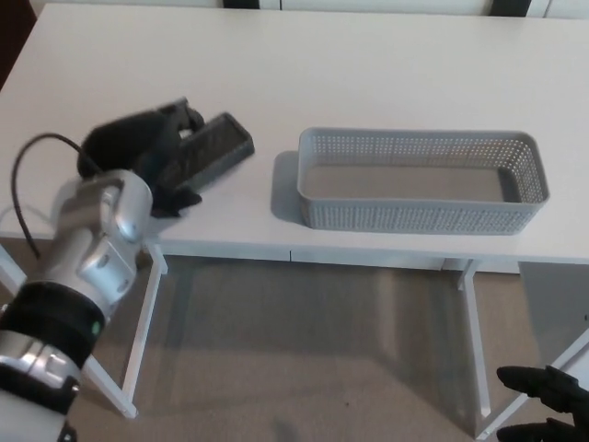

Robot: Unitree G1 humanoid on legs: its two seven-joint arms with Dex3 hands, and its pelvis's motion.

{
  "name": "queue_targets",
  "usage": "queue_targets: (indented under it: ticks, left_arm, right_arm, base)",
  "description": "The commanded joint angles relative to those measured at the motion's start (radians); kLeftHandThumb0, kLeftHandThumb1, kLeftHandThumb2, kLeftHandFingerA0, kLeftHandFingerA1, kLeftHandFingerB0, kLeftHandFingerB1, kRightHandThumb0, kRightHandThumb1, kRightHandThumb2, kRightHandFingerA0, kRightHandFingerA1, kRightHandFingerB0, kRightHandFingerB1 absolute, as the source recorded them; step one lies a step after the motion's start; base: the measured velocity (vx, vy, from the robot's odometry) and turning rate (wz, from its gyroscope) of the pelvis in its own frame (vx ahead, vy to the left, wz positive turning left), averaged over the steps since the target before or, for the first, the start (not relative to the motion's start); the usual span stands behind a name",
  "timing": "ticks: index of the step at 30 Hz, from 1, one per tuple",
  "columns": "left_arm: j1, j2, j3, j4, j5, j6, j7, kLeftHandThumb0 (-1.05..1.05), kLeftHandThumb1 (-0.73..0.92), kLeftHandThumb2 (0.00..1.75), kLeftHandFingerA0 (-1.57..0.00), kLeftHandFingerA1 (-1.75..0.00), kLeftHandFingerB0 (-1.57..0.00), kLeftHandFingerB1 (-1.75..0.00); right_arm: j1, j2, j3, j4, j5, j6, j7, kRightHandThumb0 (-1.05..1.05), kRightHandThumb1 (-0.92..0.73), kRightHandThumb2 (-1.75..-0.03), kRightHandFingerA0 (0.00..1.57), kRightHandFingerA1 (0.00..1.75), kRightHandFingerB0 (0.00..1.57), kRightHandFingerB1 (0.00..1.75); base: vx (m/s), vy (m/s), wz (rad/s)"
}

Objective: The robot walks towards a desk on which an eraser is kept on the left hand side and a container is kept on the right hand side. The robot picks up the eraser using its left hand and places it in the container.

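1. The robot's left hand (147, 152), black with thick fingers, is rising above a white desk (368, 74) with its fingers closed around the near end of a dark eraser (213, 149). The grip looks partial; how firmly it holds cannot be told.
2. The eraser is a flat, dark, rectangular block, like a board eraser. Most of it sticks out beyond the fingertips, toward the robot's right and slightly away from the robot.
3. Its long axis runs diagonally: the held end sits under the fingers, and the free end points up and to the right, roughly toward the container (421, 180).
4. By its look, the eraser is probably light and stiff, with a hard back and a softer face. It seems neither fragile nor slippery. Holding it across the narrow width, closer to the middle, would likely keep the free end from drooping.
5. The container is a grey perforated basket, long and shallow, and appears empty. It stands well to the right of the holding hand, apart from the eraser's free end.
6. The right hand (552, 405) hangs low beside the desk, off to the far right, fingers spread, holding nothing.
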Motion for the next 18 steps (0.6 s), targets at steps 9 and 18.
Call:
queue_targets:
  ticks: [9,18]
  left_arm:
    - [-0.054,0.023,0.004,-0.109,-0.001,-0.004,-0.051,-0.20,0.77,0.62,-0.68,-1.60,-0.63,-0.98]
    - [-0.124,-0.029,-0.125,-0.141,0.058,-0.016,-0.088,-0.29,0.80,0.63,-0.70,-1.47,-0.63,-0.97]
  right_arm:
    - [0.008,-0.024,-0.007,0.005,-0.004,0.004,0.010,-0.15,-0.36,-0.82,0.46,0.62,0.19,0.52]
    - [0.015,-0.016,0.020,0.026,-0.015,-0.018,0.012,-0.14,-0.37,-0.83,0.48,0.63,0.19,0.52]
  base:
    - [0.00,0.000,0.00]
    - [0.00,0.000,0.00]
